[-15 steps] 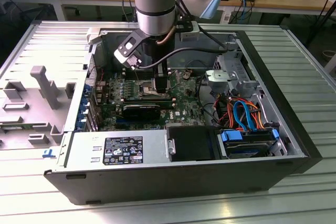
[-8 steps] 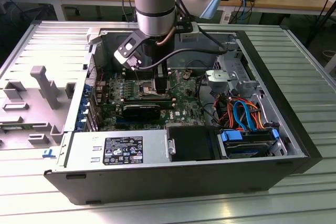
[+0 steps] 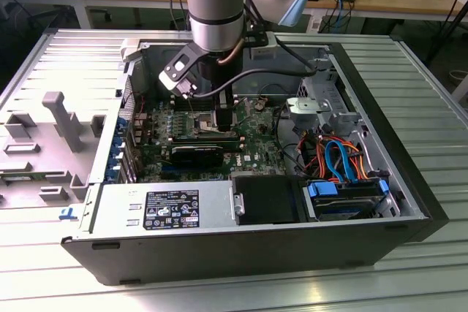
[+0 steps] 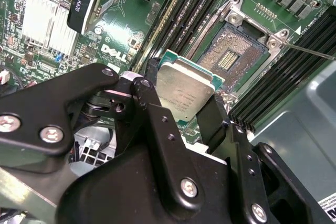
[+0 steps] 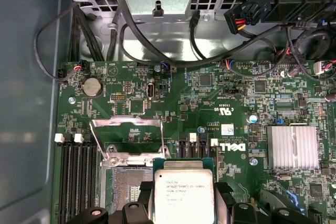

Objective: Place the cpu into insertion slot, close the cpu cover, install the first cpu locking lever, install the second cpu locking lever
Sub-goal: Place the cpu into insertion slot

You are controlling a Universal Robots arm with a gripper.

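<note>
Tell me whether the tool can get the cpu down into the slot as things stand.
Probably yes: the tool grips the cpu close by the slot, whose cover stands raised; nothing seems to lie between them.

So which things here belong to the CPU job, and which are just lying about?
Job: silvery-tan square cpu, in the black gripper, jaws shut on it; dark-centred square insertion slot; thin silvery cpu cover frame, lifted open.
Lying about: ribbed silver heatsink; long black memory slots; round silver coin battery; blue and orange cables.
</note>
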